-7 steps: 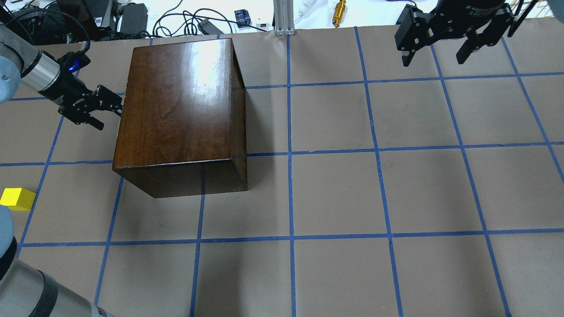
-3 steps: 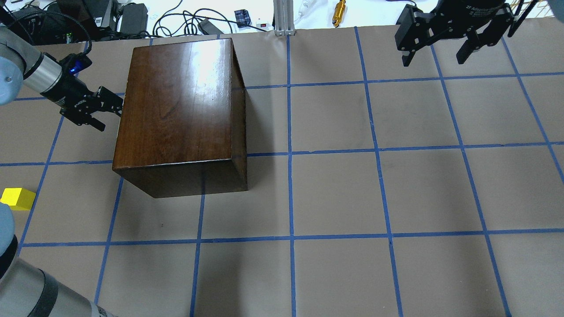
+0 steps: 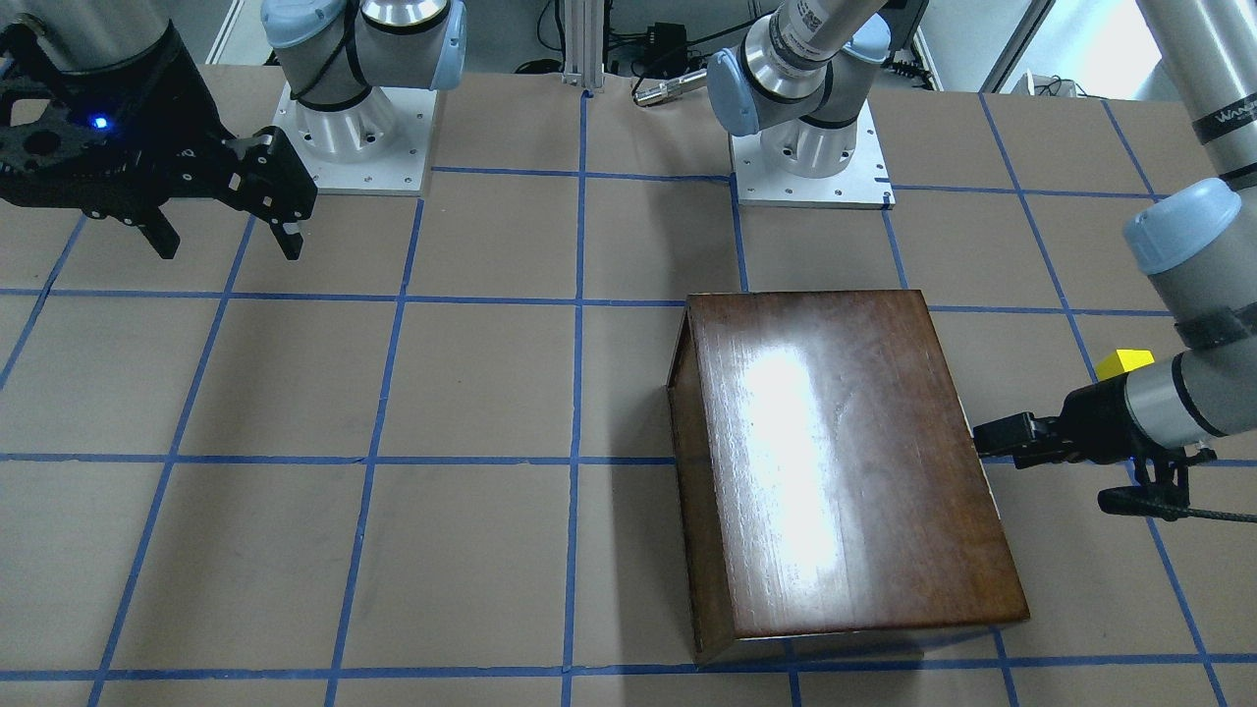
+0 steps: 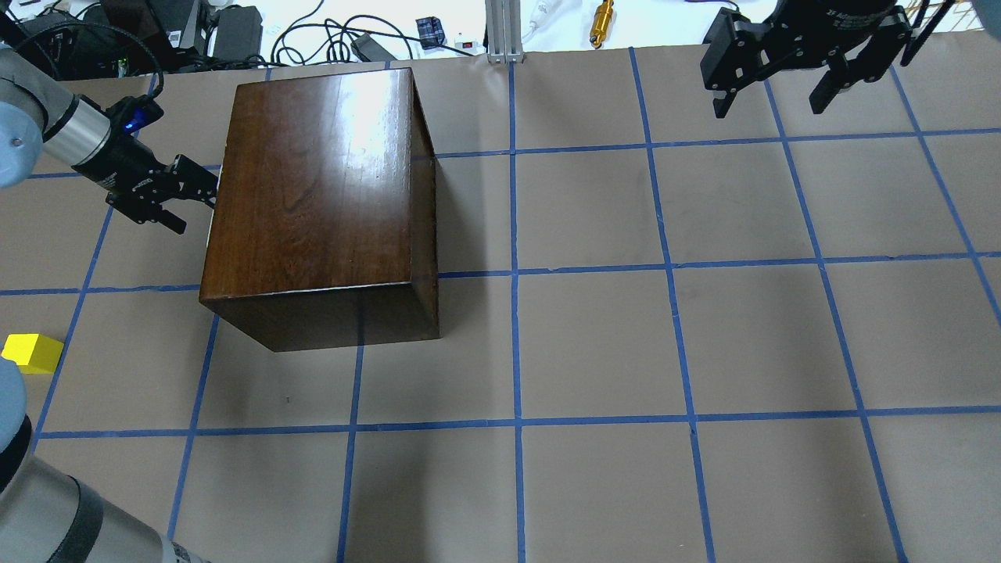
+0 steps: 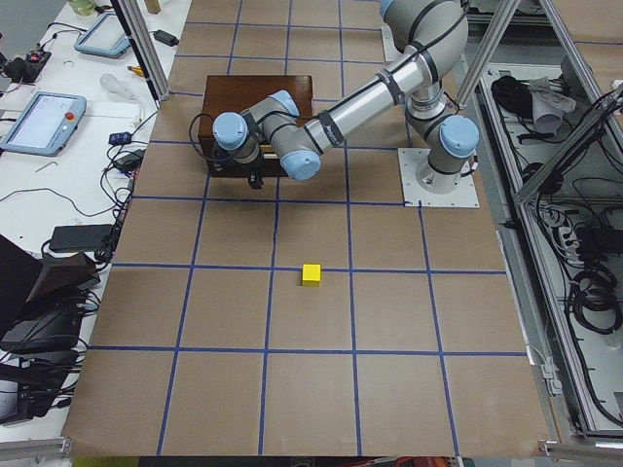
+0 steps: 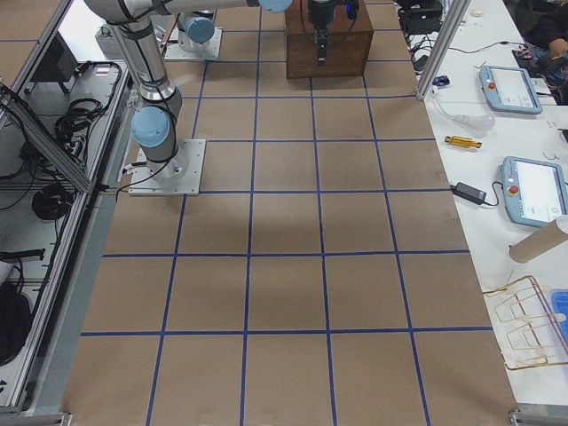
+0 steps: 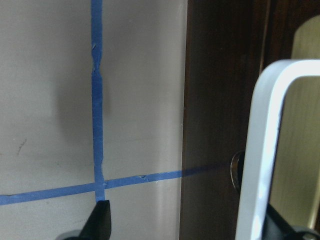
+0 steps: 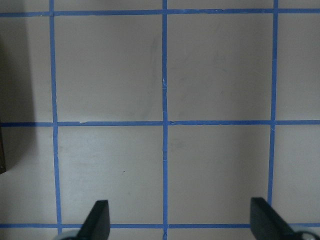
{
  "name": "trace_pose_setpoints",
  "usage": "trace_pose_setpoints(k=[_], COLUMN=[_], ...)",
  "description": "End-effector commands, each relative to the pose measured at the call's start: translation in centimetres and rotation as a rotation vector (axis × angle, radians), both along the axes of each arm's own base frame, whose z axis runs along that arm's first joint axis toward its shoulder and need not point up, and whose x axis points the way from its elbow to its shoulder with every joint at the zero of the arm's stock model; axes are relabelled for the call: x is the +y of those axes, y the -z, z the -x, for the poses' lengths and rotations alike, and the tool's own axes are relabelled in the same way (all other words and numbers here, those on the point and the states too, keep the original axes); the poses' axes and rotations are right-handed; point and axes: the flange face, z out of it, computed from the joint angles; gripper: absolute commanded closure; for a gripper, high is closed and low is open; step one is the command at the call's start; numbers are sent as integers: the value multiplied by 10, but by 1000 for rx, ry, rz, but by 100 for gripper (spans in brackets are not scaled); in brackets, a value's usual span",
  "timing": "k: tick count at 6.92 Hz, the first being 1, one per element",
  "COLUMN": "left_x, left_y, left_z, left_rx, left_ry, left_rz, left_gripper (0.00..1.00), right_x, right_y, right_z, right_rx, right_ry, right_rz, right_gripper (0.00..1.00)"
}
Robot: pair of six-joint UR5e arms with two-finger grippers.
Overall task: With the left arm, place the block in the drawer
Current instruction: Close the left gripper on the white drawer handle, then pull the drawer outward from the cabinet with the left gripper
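At the box's [image 4: 313,180] nine o'clock, the left gripper [image 4: 195,209] is spread at a pale handle [image 7: 265,150]. The block [image 4: 31,352] lies at eight o'clock, well apart

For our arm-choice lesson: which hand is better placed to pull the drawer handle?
Left. The left hand sits open at the handle on the box; the right hand hovers far across the table.

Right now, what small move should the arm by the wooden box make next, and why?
Probably shut the left end effector on the pale handle: its fingers straddle it, open, the box looks shut, and the block lies on the table.
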Motion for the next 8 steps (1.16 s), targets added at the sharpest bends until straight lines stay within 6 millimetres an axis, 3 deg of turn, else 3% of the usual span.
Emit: trace_pose_setpoints(k=[1,5,8], left_x=[0,1,10], left_y=[0,-7,-6], left_z=[-4,-15,-47], left_rx=[-17,-57,-53], left_ry=[4,6,-39], left_rz=[20,25,25], left_gripper=[0,0,0], right_x=[0,0,0], right_y=[0,0,0], right_z=[0,1,0], right_rx=[0,1,0], right_ry=[0,2,0], right_rz=[1,-1,-1], right_gripper=[0,0,0])
